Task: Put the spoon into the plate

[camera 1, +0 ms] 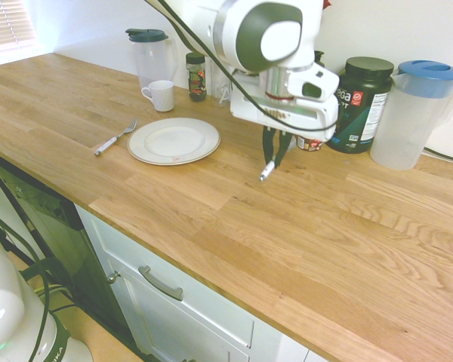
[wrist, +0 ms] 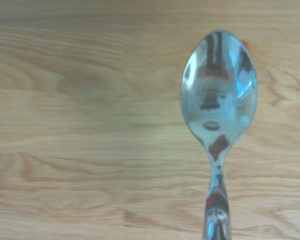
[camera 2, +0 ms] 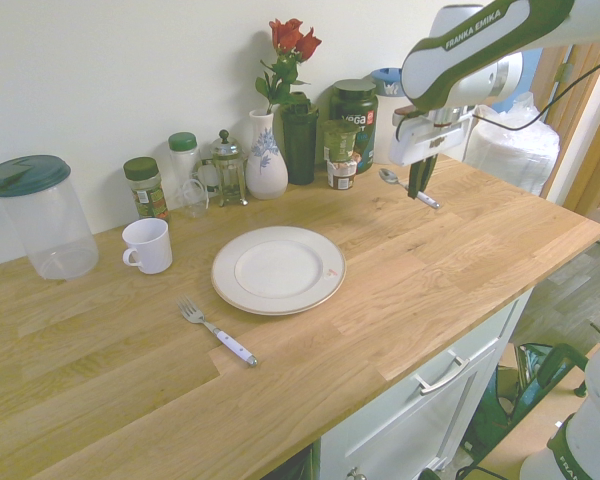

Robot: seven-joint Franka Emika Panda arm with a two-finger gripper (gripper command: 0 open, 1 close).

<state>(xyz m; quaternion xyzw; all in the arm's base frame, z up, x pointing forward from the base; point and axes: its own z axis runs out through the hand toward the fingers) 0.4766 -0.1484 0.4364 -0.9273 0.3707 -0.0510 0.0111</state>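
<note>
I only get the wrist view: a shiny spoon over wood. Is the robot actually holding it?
Observer: Yes. The gripper is shut on the handle of the spoon.
Visitor: Where's the plate? I don't see one.
Observer: The plate lies further along the counter, well apart from the spoon.
Visitor: Is anything near the plate?
Observer: A fork lies beside it, not touching.

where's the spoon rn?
The white-handled metal spoon is in the gripper, above the wooden counter in the second exterior view, right of the round white plate, near the dark tub.
</note>
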